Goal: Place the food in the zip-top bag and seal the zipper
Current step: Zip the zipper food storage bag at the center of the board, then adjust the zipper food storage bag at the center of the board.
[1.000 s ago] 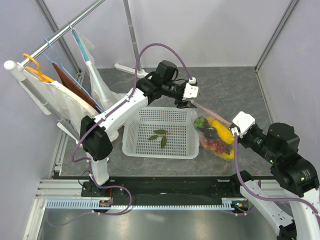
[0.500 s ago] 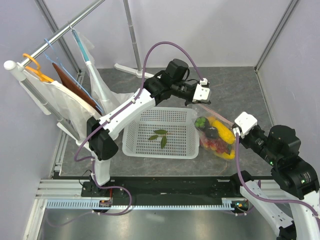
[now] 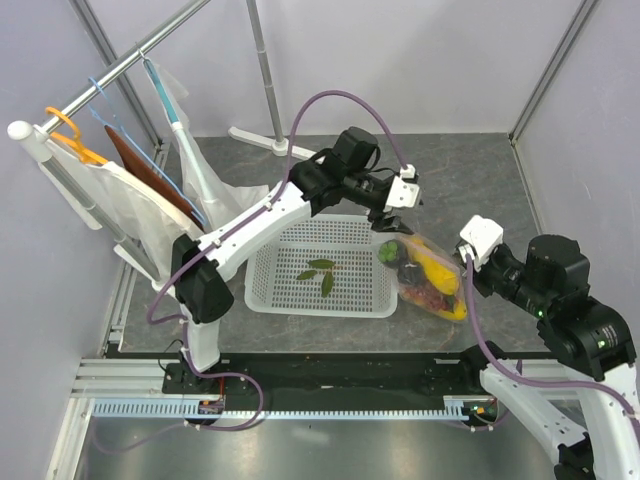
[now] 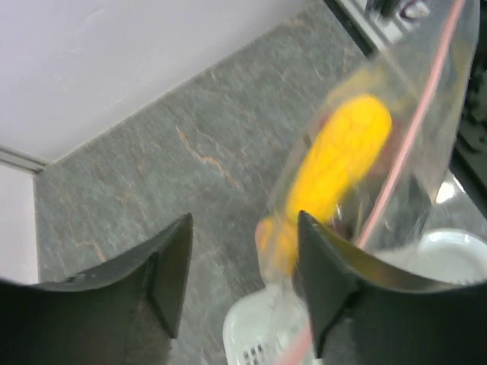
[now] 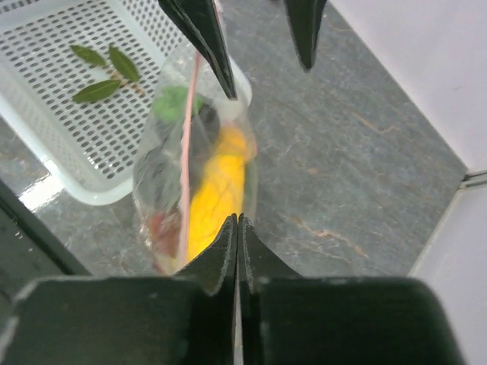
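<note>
left gripper [image 4: 243,228] had its jaws spread with nothing in them; right gripper [image 5: 237,222] had its fingers pressed together on the near end of the zip-top bag [image 3: 425,275], pinching its edge as far as I could tell. bag hung in the air from the right gripper, by the right rim of the white basket [image 3: 270,285]. food [image 3: 428,268] was inside it, yellow mango [image 5: 217,194] plain to see, with green, dark and red bits around it. zipper [image 5: 187,152] ran lengthwise from the right fingertips out toward the left gripper, away from the arm bases. key bit: the strip's far end lay against one left finger, outside the gap and not between the jaws. left was the arm nearer that free end. my read: left needed a small sideways shift to get the strip into the gap before closing. couldn't tell whether the seal was shut along its length
</note>
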Tool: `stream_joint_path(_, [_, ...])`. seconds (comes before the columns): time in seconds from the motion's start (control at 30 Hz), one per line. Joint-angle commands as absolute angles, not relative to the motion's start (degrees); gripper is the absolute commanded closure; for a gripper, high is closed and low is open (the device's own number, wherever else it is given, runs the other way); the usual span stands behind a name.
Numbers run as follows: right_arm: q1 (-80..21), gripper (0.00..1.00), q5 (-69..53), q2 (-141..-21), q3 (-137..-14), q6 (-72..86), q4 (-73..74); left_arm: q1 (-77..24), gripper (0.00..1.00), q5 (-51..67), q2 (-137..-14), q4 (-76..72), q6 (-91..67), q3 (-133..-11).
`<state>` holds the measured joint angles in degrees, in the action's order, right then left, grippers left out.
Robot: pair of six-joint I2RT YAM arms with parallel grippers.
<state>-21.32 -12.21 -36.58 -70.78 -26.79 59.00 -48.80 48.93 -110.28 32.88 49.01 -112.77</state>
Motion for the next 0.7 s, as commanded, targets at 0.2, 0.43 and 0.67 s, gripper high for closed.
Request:
stream_joint_path(0.2, [-21.5, 0.09, -13.1, -42.5, -82.5, -19.7, 58.8, -41.5, 0.18, 47.7, -95.8, 26.8, 35.6, -101.0])
stream_joint_path(0.43, [-21.5, 0.12, -22.7, -56.8, -95.7, -20.6, 66.2, -37.7, 0.05, 42.6, -88.3, 27.5, 26.8, -92.5])
stream_joint_path(0.67, [-22.8, 0.16, -27.7, -66.8, -100.9, -27.2, 76.2, -35.2, 0.01, 39.8, -81.0, 27.9, 22.1, -85.6])
